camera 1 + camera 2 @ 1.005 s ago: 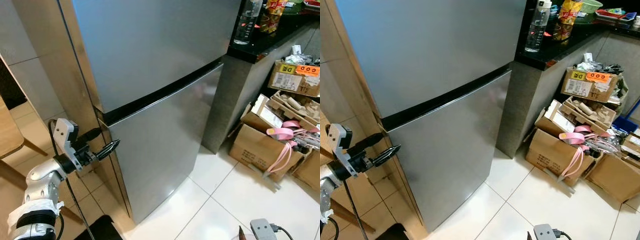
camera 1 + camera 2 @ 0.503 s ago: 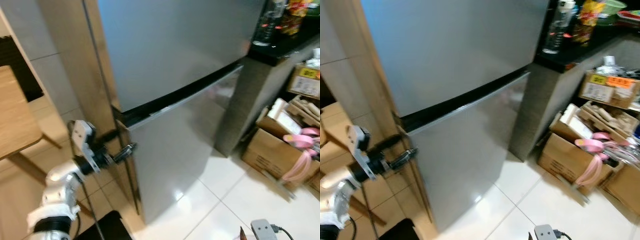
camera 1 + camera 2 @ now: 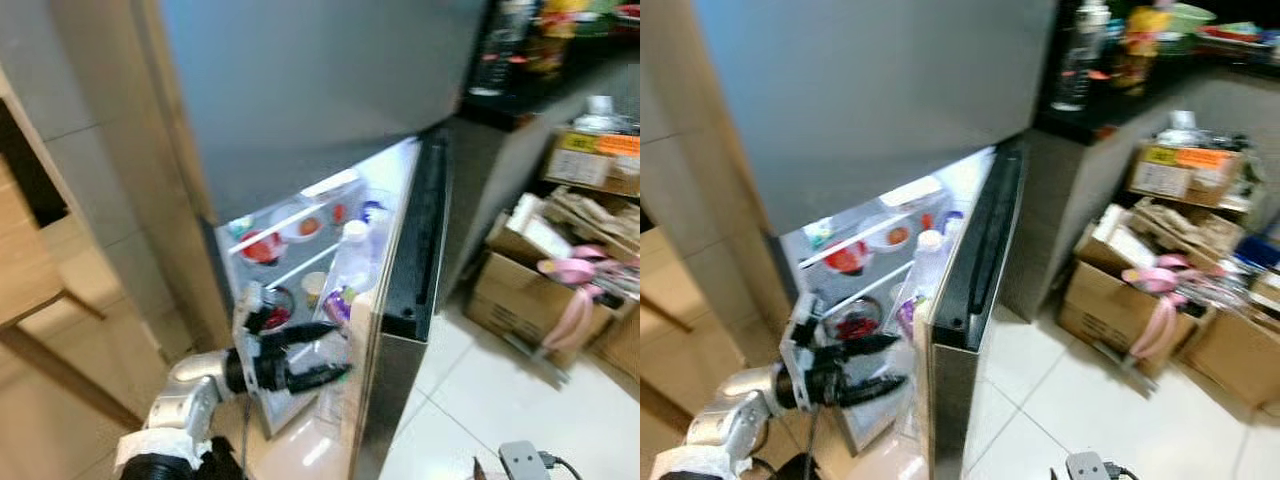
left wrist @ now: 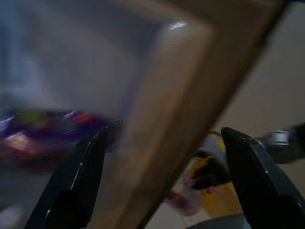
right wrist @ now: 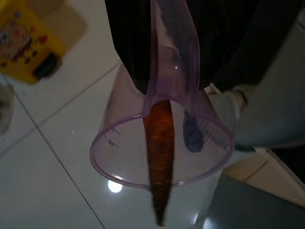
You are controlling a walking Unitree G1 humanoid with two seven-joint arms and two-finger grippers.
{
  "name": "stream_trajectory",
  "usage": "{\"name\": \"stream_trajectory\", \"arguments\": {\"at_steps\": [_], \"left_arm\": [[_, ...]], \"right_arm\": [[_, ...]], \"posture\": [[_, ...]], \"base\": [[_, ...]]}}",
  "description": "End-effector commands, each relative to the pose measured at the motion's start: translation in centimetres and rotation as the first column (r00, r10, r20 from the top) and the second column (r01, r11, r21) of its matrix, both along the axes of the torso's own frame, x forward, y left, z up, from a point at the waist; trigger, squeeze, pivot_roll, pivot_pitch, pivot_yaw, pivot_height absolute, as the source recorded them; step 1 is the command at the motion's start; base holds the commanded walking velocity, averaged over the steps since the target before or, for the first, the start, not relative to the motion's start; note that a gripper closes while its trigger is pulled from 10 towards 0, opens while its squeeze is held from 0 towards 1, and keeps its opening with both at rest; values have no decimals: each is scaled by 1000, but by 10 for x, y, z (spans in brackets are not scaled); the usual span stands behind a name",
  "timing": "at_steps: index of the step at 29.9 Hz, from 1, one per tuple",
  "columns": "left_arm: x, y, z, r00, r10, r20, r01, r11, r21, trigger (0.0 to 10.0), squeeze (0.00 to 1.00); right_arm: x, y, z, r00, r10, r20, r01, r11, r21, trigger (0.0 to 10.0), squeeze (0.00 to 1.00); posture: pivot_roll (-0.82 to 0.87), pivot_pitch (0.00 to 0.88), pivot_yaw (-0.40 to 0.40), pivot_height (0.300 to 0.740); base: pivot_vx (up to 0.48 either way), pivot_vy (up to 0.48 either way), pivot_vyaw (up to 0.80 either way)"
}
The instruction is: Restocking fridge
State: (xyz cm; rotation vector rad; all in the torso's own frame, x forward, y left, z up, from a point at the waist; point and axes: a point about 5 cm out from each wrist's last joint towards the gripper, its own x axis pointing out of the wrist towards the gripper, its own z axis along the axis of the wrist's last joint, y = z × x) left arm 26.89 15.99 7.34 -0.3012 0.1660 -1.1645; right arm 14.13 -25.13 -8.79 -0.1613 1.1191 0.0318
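Observation:
The silver fridge's lower door stands swung open, edge-on to me. Inside, lit shelves hold bowls with red food, and a white-capped bottle stands in the door rack. My left gripper is open, low at the door's inner edge. In the left wrist view, the blurred beige door edge lies between the fingers. My right gripper is shut on a clear purple cup with a carrot in it, held above the white floor tiles.
The upper freezer door is closed. To the right, a black counter carries a bottle and snacks, with open cardboard boxes of clutter below. A wooden table stands at my left. A yellow object lies on the floor.
The lower fridge door has swung wide open, showing the lit shelves. My left gripper moved right with the door. The camera also shifted.

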Motion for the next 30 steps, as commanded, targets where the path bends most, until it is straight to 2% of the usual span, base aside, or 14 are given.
{"name": "stream_trajectory", "arguments": {"at_steps": [1, 3, 6, 11, 13, 15, 16, 18, 19, 21, 23, 26, 28, 30], "left_arm": [[-2, 18, -12, 997, 72, -40, -69, 995, 74, 10000, 0], [-4, 22, -17, 994, 96, -60, -90, 992, 93, 10000, 0], [-22, 38, -54, 952, 226, -208, -188, 964, 188, 10000, 0], [-38, 43, -79, 899, 317, -301, -247, 936, 249, 10000, 0], [-50, 46, -97, 844, 404, -353, -305, 903, 304, 10000, 0], [-63, 52, -112, 761, 520, -387, -383, 843, 378, 10000, 0], [-63, 52, -112, 761, 520, -387, -383, 843, 378, 10000, 0], [-77, 59, -127, 664, 633, -399, -444, 762, 471, 10000, 0], [-89, 62, -137, 588, 696, -412, -473, 709, 523, 10000, 0], [-89, 62, -137, 588, 696, -412, -473, 709, 523, 10000, 0], [-95, 63, -140, 563, 715, -414, -476, 690, 545, 10000, 0], [-117, 61, -155, 468, 770, -433, -463, 631, 623, 10000, 0], [-122, 60, -158, 445, 781, -438, -462, 619, 635, 10000, 0], [-131, 60, -163, 378, 815, -440, -471, 578, 666, 10000, 0]], "right_arm": [[4, 2, 1, 1000, -6, 18, 5, 1000, 7, 10000, 0], [4, 2, 1, 1000, -5, 16, 5, 1000, 8, 10000, 0], [3, 3, 0, 1000, -5, 12, 5, 1000, 9, 10000, 0], [2, 3, 0, 1000, -4, 12, 3, 1000, 11, 10000, 0], [3, 4, 0, 1000, 1, 11, -1, 1000, 14, 10000, 0], [3, 6, 0, 1000, 13, 9, -14, 1000, 18, 10000, 0], [3, 6, 0, 1000, 13, 9, -14, 1000, 18, 10000, 0], [3, 9, -1, 999, 44, 3, -44, 999, 23, 10000, 0], [3, 11, -1, 998, 62, 1, -62, 998, 30, 10000, 0], [3, 11, -1, 998, 62, 1, -62, 998, 30, 10000, 0], [2, 11, -2, 998, 63, 1, -63, 998, 31, 10000, 0], [1, 12, -3, 998, 67, -12, -67, 997, 29, 10000, 0], [0, 12, -3, 997, 71, -17, -70, 997, 29, 10000, 0], [-3, 13, -4, 996, 78, -32, -78, 997, 22, 10000, 0]], "posture": [[-94, 0, -19, 740], [-94, 0, -19, 740], [-92, 0, -17, 740], [-91, 0, -17, 740], [-90, 0, -19, 740], [-89, 0, -20, 740], [-89, 0, -20, 740], [-90, 0, -21, 740], [-89, 0, -22, 740], [-89, 0, -22, 740], [-89, 0, -22, 740], [-89, 0, -22, 740], [-91, 0, -19, 740], [-92, 0, -18, 740]], "base": [[0, 0, 0], [0, 0, 0], [0, 0, 0], [0, 0, 0], [0, 0, 0], [0, 0, 0], [0, 0, 0], [0, 0, 0], [0, 0, 0], [0, 0, 0], [0, 0, 0], [0, 0, 0], [0, 0, 0], [0, 0, 0]]}}
